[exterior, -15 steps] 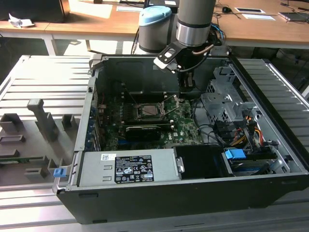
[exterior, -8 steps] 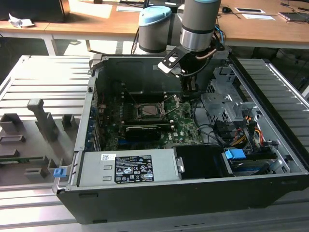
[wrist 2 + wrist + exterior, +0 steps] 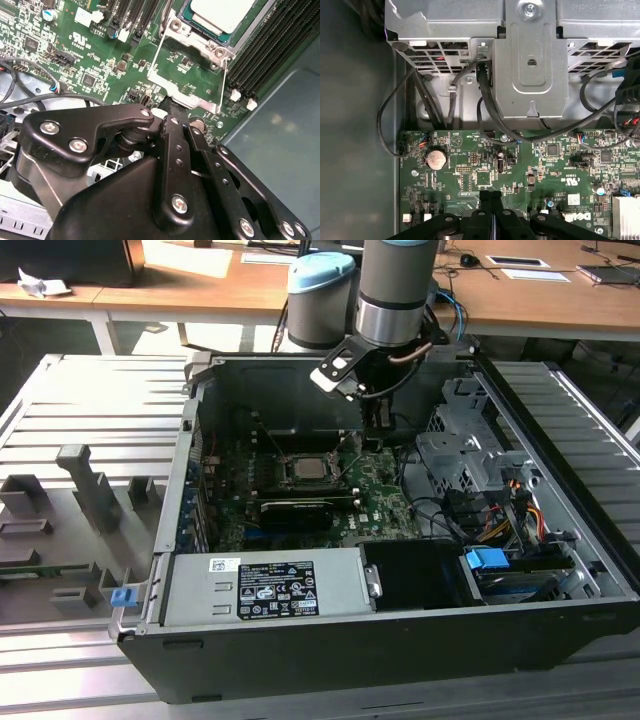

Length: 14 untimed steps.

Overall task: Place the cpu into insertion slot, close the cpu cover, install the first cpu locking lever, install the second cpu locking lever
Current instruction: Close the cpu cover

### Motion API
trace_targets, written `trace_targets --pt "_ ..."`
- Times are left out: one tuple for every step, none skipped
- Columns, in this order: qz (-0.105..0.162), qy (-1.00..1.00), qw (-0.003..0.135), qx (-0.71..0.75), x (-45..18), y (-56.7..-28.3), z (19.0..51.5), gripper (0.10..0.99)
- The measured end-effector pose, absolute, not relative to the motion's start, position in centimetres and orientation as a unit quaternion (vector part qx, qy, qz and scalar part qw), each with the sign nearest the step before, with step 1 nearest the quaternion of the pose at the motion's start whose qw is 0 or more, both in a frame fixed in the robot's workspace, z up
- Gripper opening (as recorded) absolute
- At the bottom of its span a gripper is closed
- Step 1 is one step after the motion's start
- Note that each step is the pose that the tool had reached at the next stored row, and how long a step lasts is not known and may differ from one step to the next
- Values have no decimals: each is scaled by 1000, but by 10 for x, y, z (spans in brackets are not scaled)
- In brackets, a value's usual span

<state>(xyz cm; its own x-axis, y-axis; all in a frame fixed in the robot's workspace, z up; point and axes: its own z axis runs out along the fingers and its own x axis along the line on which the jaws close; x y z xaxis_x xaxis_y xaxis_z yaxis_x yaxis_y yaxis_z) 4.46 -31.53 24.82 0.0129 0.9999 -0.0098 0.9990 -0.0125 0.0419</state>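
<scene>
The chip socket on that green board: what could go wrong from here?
The jaws sit low beside the thin wire locking lever at the cpu cover; a slip might bend it or scrape the motherboard. If the cpu is not seated flat, clamping could harm it. Loose black cables hang over the board and could snag the arm.

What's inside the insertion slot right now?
The cpu lies in the insertion slot, its pale metal face up and its edges within the frame. The chip covers the slot's floor and contacts, so those cannot be seen.
</scene>
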Motion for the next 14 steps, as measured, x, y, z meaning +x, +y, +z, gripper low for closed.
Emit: trace_targets --pt "11 702 18 711 44 -315 248 106" --pt "11 702 18 711 43 -315 248 106" --pt "12 702 18 711 43 -315 248 106" --pt "12 702 18 711 41 -315 248 106" --pt "12 702 18 711 39 -315 248 106" --pt "12 702 18 711 37 -315 248 106" --pt "12 702 18 711 35 -315 248 106" --pt "12 702 18 711 34 -315 248 106" --pt "12 702 18 711 33 -315 248 106" --pt "12 702 18 711 31 -315 248 106" --pt "12 702 18 711 29 -315 248 106" --pt "12 702 18 711 27 -315 248 106" --pt "12 702 18 711 25 -315 248 106" --pt "12 702 18 711 24 -315 248 106"
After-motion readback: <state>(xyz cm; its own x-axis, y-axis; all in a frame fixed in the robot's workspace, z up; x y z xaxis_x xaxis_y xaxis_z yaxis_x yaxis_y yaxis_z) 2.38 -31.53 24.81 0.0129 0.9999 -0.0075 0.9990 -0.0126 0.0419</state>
